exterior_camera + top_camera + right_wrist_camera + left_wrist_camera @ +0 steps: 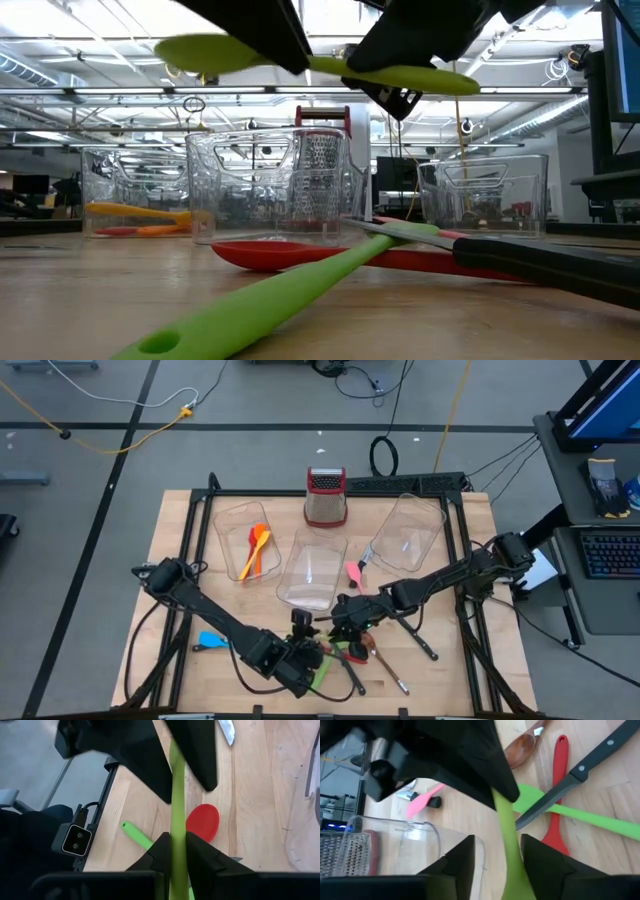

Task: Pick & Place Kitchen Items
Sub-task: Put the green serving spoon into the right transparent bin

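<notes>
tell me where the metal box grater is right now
In the high view the box grater stands upright at the table's far edge, centre, just behind the middle clear bin.

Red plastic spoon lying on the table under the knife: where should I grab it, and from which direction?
Take the red plastic spoon by the bare handle stretch near its hole end, straight down from above, fingers across the thin handle. The black-handled serrated knife and a green spatula lie across its middle, blocking that part; the bowl looks too wide and flat to pinch.
</notes>
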Available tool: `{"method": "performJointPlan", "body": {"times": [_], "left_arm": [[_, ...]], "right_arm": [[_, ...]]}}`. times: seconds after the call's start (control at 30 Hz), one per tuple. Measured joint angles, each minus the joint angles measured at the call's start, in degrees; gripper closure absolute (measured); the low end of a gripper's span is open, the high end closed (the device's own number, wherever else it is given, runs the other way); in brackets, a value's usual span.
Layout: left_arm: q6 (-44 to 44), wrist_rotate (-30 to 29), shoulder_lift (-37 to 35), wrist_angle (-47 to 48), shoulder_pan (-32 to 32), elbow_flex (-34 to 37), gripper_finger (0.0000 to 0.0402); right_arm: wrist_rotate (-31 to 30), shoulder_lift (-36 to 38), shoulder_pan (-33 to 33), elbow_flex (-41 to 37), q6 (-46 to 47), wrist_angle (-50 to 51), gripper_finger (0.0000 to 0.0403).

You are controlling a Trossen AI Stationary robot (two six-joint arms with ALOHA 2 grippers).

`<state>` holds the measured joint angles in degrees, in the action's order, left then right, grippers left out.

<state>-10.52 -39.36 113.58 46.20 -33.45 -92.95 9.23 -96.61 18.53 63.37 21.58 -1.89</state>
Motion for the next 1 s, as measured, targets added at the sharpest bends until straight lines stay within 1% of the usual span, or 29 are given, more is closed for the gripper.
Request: {"method": "performJointPlan", "body": {"times": [0.17,0.33,0.63,0.73,0.8,0.87,1.0], "left_arm": [[0.4,-0.2,-2.9,0.2,0.0,0.0,0.0201],[-0.2,-1.5,-5.8,0.1,0.1,0.0,0.0182],[1.3,-1.8,-6.0,1.0,0.0,0.0,0.0184],[1.1,-3.7,-6.9,4.6,0.0,0.0,0.0184],[-1.5,-4.8,-8.4,8.3,0.0,0.0,0.0188],[-6.2,-5.4,-10.4,12.1,0.0,0.0,0.0194],[-15.0,-6.7,-13.6,18.0,0.0,0.0,0.0209]], "right_arm": [[0.2,0.0,0.3,0.0,0.1,0.3,0.0372],[1.0,-0.1,1.3,0.0,0.1,1.3,0.0373],[-0.1,-0.1,1.6,0.0,0.1,0.9,0.0373],[-0.2,0.2,2.1,0.0,0.2,1.4,0.0373],[-0.6,0.7,2.7,0.0,0.4,2.1,0.0373],[-3.4,1.4,3.8,0.0,1.7,3.9,0.0374],[-12.1,3.9,5.8,-0.1,5.0,10.4,0.0374]]}}
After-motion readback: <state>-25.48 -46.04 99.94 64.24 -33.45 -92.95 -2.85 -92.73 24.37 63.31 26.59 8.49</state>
